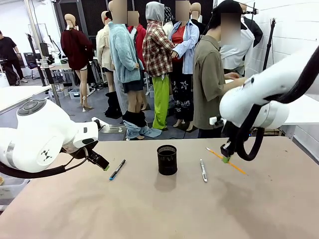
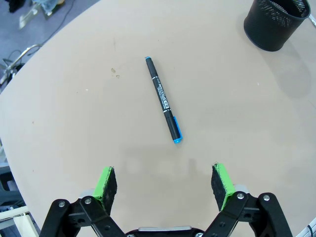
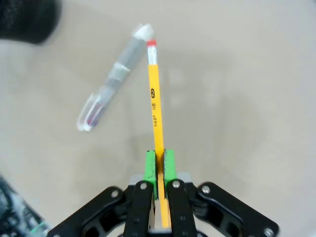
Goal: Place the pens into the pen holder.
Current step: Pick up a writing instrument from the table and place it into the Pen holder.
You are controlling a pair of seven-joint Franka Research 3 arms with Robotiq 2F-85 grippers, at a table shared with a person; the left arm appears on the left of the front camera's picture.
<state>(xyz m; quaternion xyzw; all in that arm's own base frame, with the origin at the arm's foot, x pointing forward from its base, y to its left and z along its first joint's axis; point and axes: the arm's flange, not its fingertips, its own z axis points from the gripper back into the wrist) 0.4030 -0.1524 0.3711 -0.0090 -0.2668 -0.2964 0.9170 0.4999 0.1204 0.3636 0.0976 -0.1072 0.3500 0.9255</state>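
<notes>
The black mesh pen holder [image 1: 167, 159] stands mid-table, also at the top right of the left wrist view [image 2: 279, 22]. A black marker with blue ends [image 1: 117, 170] [image 2: 163, 99] lies left of it, ahead of my open left gripper [image 2: 165, 181] [image 1: 99, 163]. A silver-grey pen [image 1: 203, 170] [image 3: 112, 85] lies right of the holder. My right gripper [image 3: 159, 167] [image 1: 227, 158] is shut on an orange pencil [image 3: 155, 108] [image 1: 227, 162], which slants just above the table.
A person in an olive shirt [image 1: 209, 79] stands at the far side of the table. The tan tabletop [image 1: 164, 214] has free room in front of the holder.
</notes>
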